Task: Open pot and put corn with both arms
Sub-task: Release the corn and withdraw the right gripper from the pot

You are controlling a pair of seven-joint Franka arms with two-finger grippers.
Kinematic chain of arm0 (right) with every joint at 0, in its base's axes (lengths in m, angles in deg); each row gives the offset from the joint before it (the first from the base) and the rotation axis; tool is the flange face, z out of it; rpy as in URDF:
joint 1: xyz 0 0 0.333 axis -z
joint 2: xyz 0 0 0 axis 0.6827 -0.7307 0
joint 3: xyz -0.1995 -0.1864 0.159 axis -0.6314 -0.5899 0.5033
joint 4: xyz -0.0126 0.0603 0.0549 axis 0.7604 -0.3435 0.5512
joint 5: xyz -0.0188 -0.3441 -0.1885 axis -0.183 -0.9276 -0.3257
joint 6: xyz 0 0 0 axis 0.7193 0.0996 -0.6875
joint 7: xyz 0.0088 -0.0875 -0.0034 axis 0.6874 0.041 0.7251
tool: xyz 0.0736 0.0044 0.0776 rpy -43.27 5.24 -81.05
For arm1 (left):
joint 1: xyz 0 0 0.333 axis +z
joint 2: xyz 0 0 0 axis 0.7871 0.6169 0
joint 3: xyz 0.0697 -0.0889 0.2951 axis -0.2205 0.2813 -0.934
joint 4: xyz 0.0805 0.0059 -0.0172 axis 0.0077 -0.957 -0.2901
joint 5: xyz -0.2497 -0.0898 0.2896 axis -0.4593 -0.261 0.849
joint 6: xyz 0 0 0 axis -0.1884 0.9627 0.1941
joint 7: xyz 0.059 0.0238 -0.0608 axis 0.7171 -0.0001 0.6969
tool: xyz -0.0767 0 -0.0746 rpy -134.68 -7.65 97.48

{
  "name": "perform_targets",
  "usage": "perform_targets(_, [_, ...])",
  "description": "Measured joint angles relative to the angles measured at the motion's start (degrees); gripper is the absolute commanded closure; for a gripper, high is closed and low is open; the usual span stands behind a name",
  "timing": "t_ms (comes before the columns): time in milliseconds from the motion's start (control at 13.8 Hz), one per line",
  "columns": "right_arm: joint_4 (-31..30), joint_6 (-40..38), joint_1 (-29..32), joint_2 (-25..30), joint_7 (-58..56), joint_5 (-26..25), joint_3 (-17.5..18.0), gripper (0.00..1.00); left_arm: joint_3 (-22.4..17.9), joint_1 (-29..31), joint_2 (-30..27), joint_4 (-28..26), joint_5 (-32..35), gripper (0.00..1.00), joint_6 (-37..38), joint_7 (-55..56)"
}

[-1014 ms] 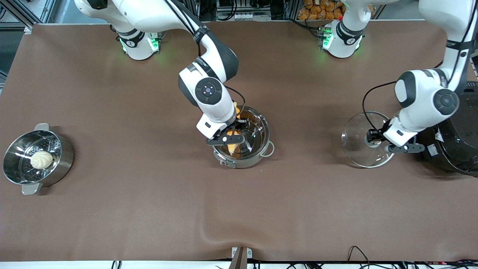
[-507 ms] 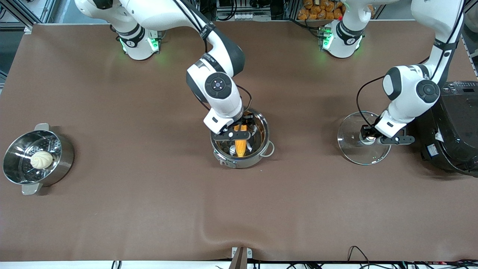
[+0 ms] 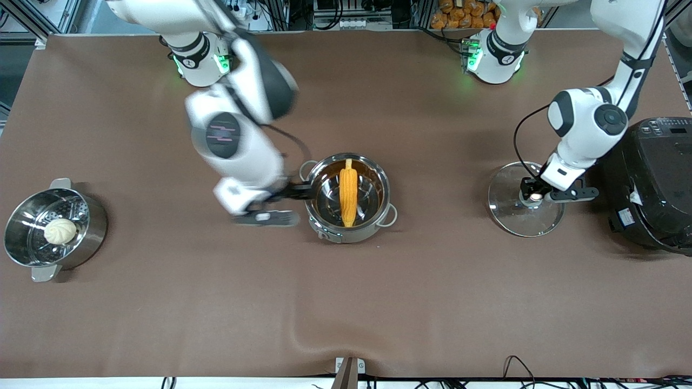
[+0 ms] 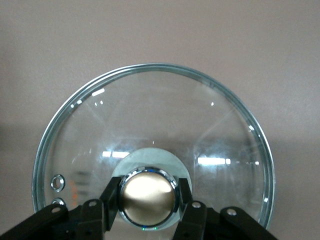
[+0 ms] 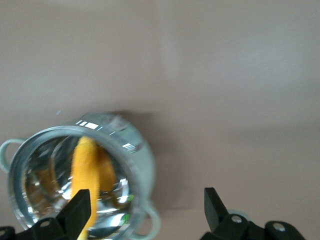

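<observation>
The steel pot [image 3: 354, 234] stands open mid-table with the yellow-orange corn [image 3: 348, 189] lying inside it. My right gripper [image 3: 281, 204] is open and empty, just beside the pot toward the right arm's end. In the right wrist view my right gripper [image 5: 146, 210] is spread wide, with the pot [image 5: 142, 155] and the corn [image 5: 83, 167] off to one side. My left gripper [image 3: 532, 197] is shut on the coppery knob [image 4: 149, 194] of the glass lid [image 3: 508, 213], low at the table toward the left arm's end. The left gripper [image 4: 149, 196] has a finger on each side of the knob.
A steel steamer pot [image 3: 21, 216] with a white bun [image 3: 60, 230] sits at the right arm's end. A big black rice cooker [image 3: 654, 183] stands right beside the lid at the left arm's end.
My right gripper let go of the corn, which now lies in the pot, and swung out of the pot toward the right arm's end. My left gripper shifted the lid slightly away from the rice cooker.
</observation>
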Motion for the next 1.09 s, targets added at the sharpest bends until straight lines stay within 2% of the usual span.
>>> perform_targets(145, [0.1,-5.24,6.03,5.78,-1.93,-1.84,-0.14,0.0,0.08,-0.01,-0.02,-1.95,0.0,1.0,-2.34,0.61])
perform_targets(362, [0.01,-12.87,14.02,12.69,-5.96,-3.35,-0.12,0.0,0.11,0.01,-0.07,-2.13,0.0,1.0,-2.52,0.77])
perform_targets(725, [-0.44,-23.53,19.41,19.44,-14.12,-8.17,-0.1,0.0,0.14,0.0,-0.03,-2.13,0.0,1.0,-2.59,1.12])
perform_targets(870, [-2.9,-23.82,21.45,22.57,-16.14,-8.55,-0.1,0.0,0.15,-0.66,0.05,-2.12,0.0,1.0,-2.87,3.15])
perform_targets(942, [-4.16,-22.78,22.66,23.32,-17.35,-8.56,-0.09,0.0,0.15,-1.39,0.1,-2.12,0.0,0.89,-3.04,4.39])
perform_targets(1014, [-5.1,-21.19,24.08,23.44,-19.63,-8.56,-0.09,0.0,0.15,-1.99,0.12,-2.11,0.0,0.24,-3.14,5.01])
perform_targets(1087, [-5.94,-19.71,25.79,23.17,-22.32,-8.56,-0.08,0.0,0.16,-2.27,0.14,-2.08,0.0,0.0,-3.16,5.24])
